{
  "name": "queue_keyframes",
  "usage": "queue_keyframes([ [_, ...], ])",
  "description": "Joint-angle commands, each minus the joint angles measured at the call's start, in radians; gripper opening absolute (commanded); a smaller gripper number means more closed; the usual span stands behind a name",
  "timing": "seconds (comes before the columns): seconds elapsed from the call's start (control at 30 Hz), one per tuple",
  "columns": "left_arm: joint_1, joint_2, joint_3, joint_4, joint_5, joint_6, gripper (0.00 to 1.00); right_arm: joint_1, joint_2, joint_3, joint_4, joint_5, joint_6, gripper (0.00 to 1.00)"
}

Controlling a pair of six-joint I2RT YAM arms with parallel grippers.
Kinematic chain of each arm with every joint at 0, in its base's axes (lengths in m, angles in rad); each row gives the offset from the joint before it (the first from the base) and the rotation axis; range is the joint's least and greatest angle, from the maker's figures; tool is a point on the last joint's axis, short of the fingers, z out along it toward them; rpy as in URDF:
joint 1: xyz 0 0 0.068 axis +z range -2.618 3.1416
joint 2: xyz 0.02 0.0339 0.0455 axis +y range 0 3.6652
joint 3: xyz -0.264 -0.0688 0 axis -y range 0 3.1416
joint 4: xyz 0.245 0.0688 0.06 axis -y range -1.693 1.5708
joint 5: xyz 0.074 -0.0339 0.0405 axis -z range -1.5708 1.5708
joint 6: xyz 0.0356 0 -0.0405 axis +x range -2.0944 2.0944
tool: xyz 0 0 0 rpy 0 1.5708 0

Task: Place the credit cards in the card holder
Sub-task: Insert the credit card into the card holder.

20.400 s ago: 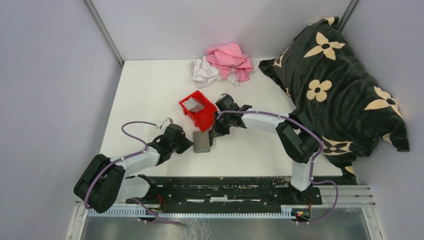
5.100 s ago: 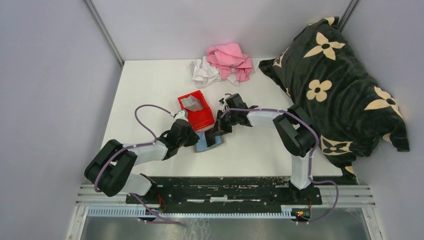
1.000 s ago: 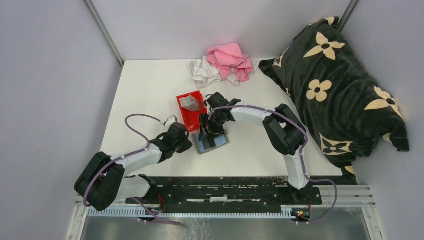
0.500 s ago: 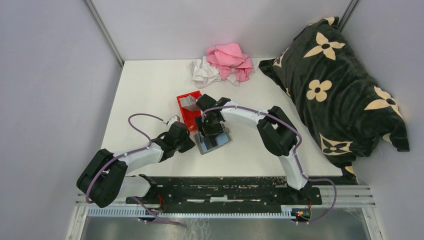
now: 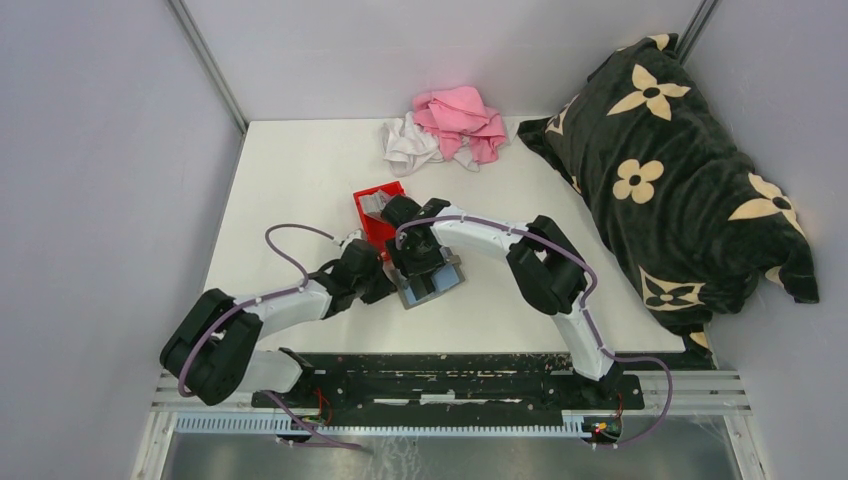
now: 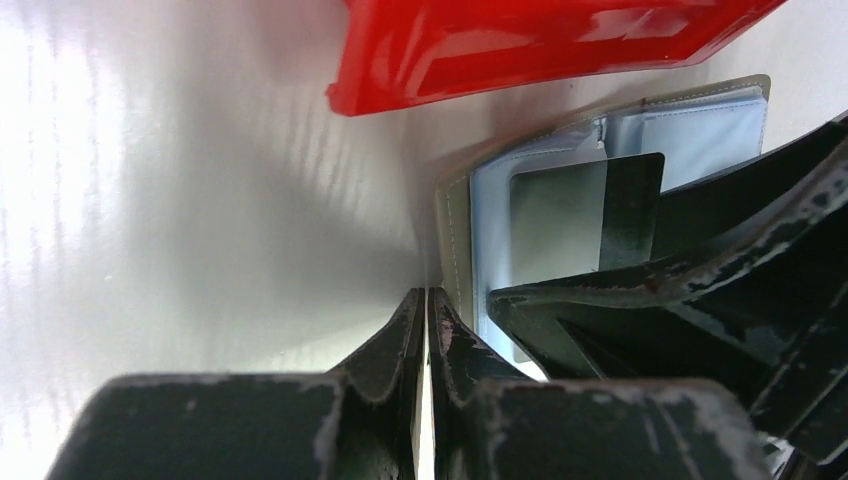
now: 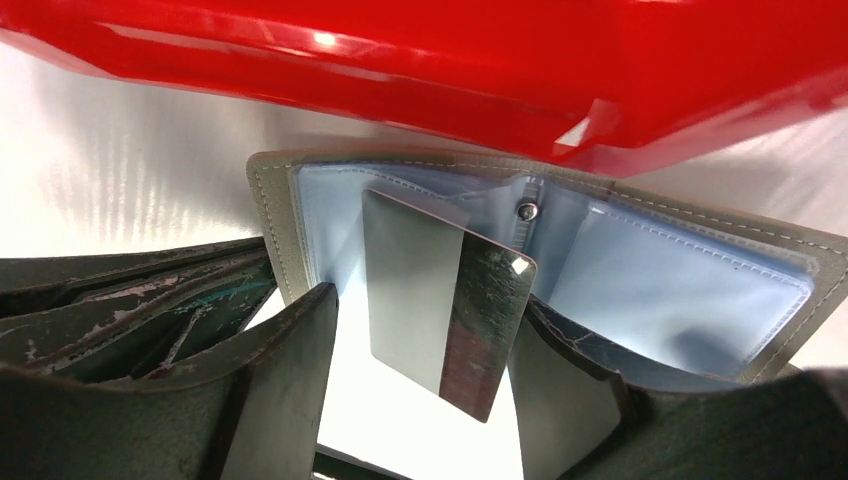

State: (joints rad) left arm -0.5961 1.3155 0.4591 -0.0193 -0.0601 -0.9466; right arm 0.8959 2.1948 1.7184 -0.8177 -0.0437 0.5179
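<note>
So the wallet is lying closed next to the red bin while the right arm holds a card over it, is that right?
Not quite. The card holder lies open, not closed: the right wrist view shows its bluish-grey inside facing up, beside the red bin. Nor is the card held: the right tool has a silver card between its open fingers, over the open wallet.

White table (image 5: pixel 300 180). Red bin (image 5: pixel 371 216) mid-table, grey cards (image 5: pixel 372 204) inside it. Open card holder (image 5: pixel 432 287) just near side of bin, bluish inside showing. Right gripper (image 5: pixel 415 258) over the holder, partly covering it; left gripper (image 5: pixel 378 285) at holder's left edge. Finger state of both unclear from above. Pink cloth (image 5: pixel 462 120) and white cloth (image 5: pixel 407 143) at far edge. Black flowered blanket (image 5: pixel 670 160) on right.
</note>
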Motion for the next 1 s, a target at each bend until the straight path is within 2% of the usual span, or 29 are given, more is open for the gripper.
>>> queue_keyframes([
  [0.0, -0.008, 0.054, 0.032, 0.025, 0.038, 0.044, 0.11, -0.005, 0.048, -0.001, -0.09, 0.088, -0.022, 0.67],
  [0.83, -0.01, 0.135, 0.045, 0.041, 0.042, 0.08, 0.1, 0.011, 0.11, 0.062, -0.145, 0.059, -0.037, 0.65],
  [0.97, -0.01, 0.134, 0.045, 0.034, 0.04, 0.091, 0.1, 0.011, 0.105, 0.055, -0.151, 0.09, -0.042, 0.66],
])
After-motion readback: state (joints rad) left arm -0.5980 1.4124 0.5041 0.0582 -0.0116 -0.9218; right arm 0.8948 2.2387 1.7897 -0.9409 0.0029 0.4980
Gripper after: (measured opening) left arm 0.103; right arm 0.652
